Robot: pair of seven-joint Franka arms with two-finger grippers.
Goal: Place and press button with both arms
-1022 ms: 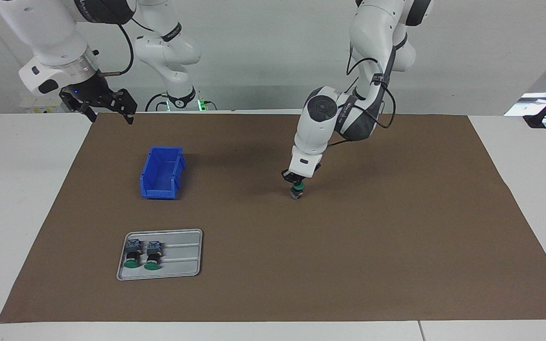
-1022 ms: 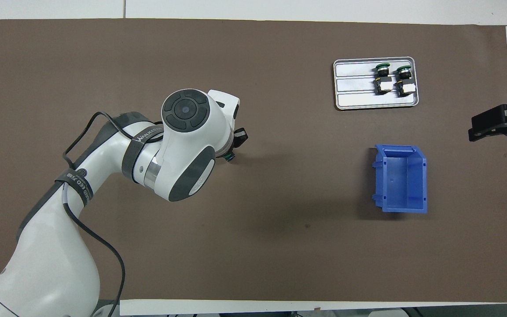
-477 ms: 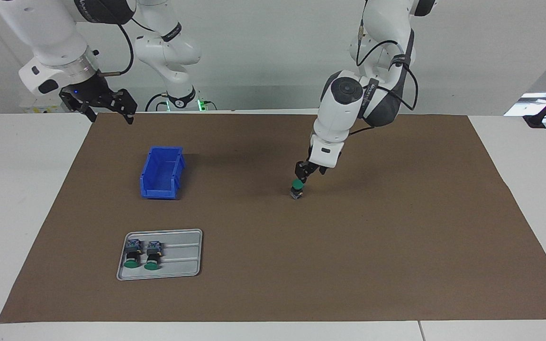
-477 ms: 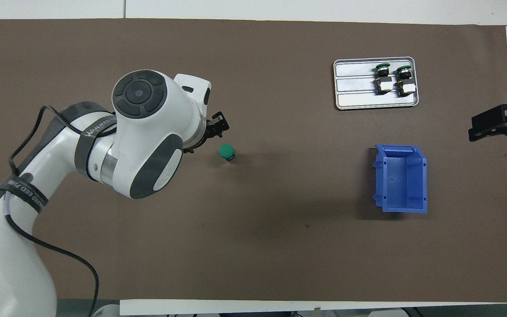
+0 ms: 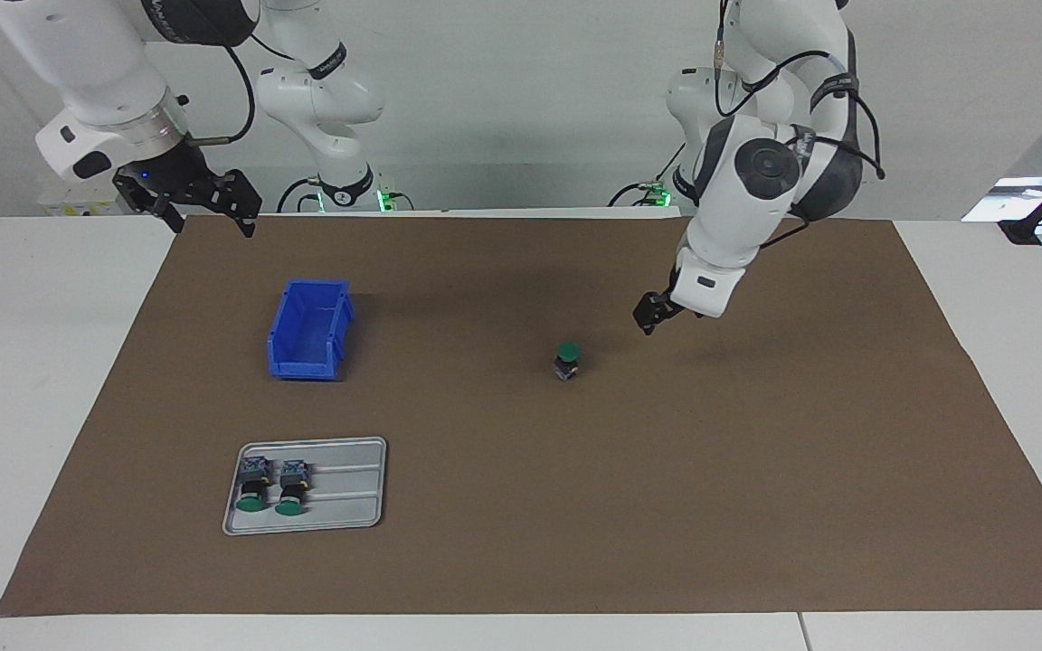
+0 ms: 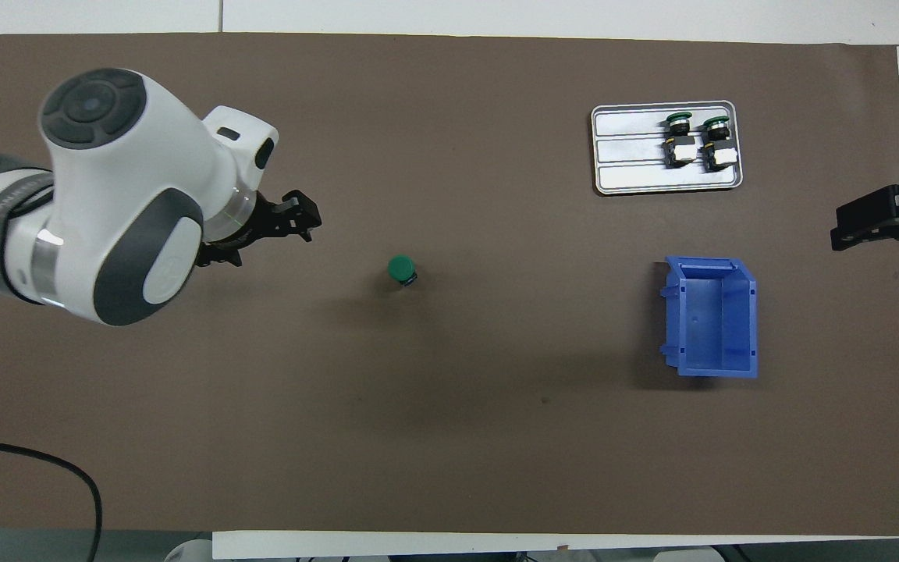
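The button [image 5: 566, 360] stands upright on the brown mat near the table's middle, green cap up, with nothing touching it; it also shows in the overhead view [image 6: 401, 269]. My left gripper [image 5: 649, 321] is open and empty, raised over the mat beside the button, toward the left arm's end; the overhead view shows it too [image 6: 305, 222]. My right gripper [image 5: 212, 226] is open and empty and waits in the air over the mat's edge at the right arm's end; it also shows in the overhead view [image 6: 847, 226].
A grey tray [image 5: 349, 488] [image 6: 629, 148] holds two more green-capped buttons [image 5: 269, 488] [image 6: 697, 140] lying on their sides. A blue bin [image 5: 308, 330] [image 6: 711, 316] stands nearer to the robots than the tray. The brown mat [image 5: 756, 470] covers most of the table.
My left gripper let go of the button, rose and drew away toward the left arm's end. The button stays standing on the mat. The right arm has not moved.
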